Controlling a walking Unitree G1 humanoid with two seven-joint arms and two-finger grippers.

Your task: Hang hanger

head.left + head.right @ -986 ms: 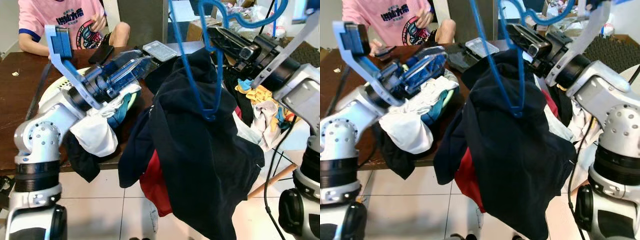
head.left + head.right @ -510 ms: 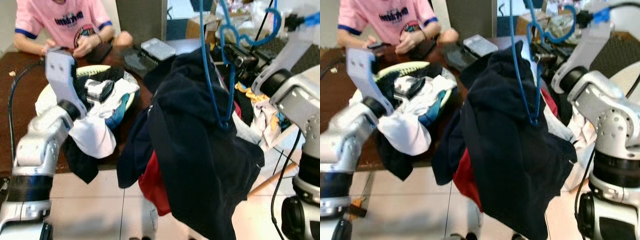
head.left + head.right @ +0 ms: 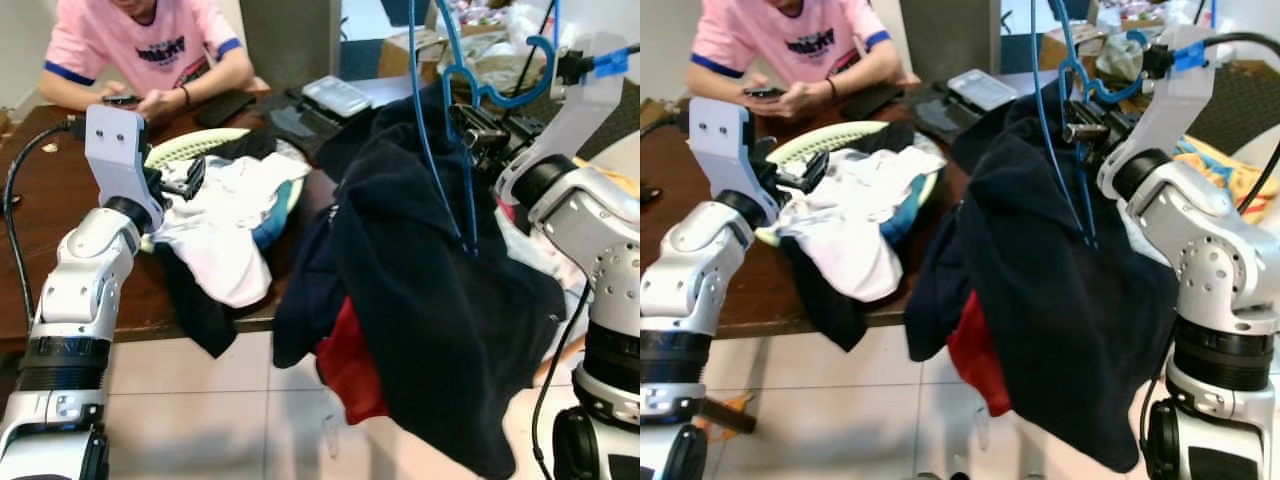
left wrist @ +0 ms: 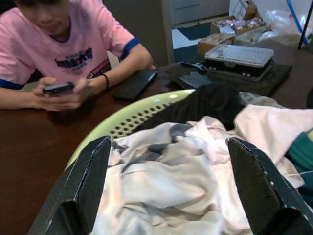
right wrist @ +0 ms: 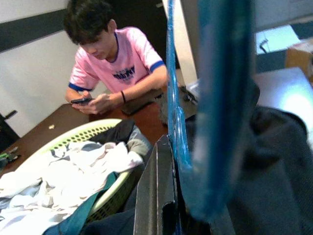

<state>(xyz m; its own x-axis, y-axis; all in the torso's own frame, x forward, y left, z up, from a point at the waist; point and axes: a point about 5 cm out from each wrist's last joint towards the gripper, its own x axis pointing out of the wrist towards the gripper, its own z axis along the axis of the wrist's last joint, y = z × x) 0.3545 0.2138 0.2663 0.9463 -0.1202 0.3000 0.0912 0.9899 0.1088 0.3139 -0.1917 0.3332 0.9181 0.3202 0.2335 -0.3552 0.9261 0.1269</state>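
Observation:
A blue hanger [image 3: 462,160] is empty, in front of a dark navy garment [image 3: 440,310] with a red piece [image 3: 352,365] showing under it, hanging in front of the table edge. My right gripper [image 3: 470,118] is raised at the right and shut on the hanger just below its hook [image 3: 505,88]. In the right wrist view the blue hanger [image 5: 220,98] lies against a black finger [image 5: 156,196]. My left gripper [image 3: 190,180] is open over a light green laundry basket [image 3: 205,143], its fingers [image 4: 88,186] spread above white clothes [image 4: 166,171].
A person in a pink shirt [image 3: 140,45] sits behind the brown table [image 3: 40,190], holding a phone. A black tray with a clear box [image 3: 335,95] lies at the table's back. Clothes spill over the table edge [image 3: 215,270]. More laundry is piled at the right [image 3: 1220,160].
My left arm has drawn back from the hanging garment and its gripper now rests over the basket. The right gripper still holds the hanger up. The camera view has shifted.

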